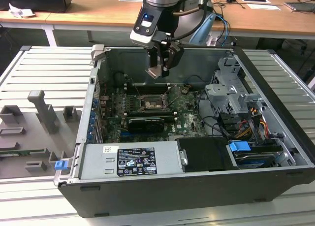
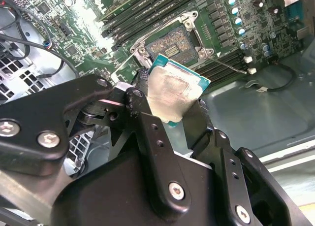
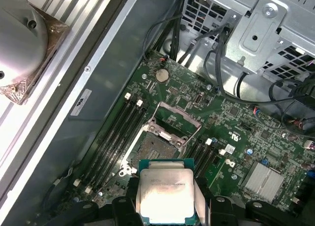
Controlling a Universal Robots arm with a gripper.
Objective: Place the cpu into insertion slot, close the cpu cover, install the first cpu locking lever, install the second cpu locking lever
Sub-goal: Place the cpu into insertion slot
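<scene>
My gripper [image 1: 158,68] hangs inside the open computer case, shut on the cpu [image 1: 154,71], well above the board. The cpu [image 2: 173,93] is a small square chip with a pale silver top and green edge, pinched at two opposite sides between the black fingers [image 2: 147,127]. In the first wrist view the cpu [image 3: 165,192] sits between the fingers just short of the insertion slot [image 3: 153,149]. The insertion slot [image 2: 172,46] is bare, its dark pin field showing. The cpu cover [image 3: 173,118], a thin silver frame, stands swung open at the slot's far side. The slot [image 1: 149,104] lies below the gripper.
Long black memory slots [image 3: 115,137] flank the socket. A long black card [image 1: 145,122] lies in front of it in the exterior view. A silver drive cage [image 1: 229,90], black cables [image 1: 216,122] and the power supply [image 1: 130,159] crowd the case. Grey fixtures [image 1: 42,113] stand on the table.
</scene>
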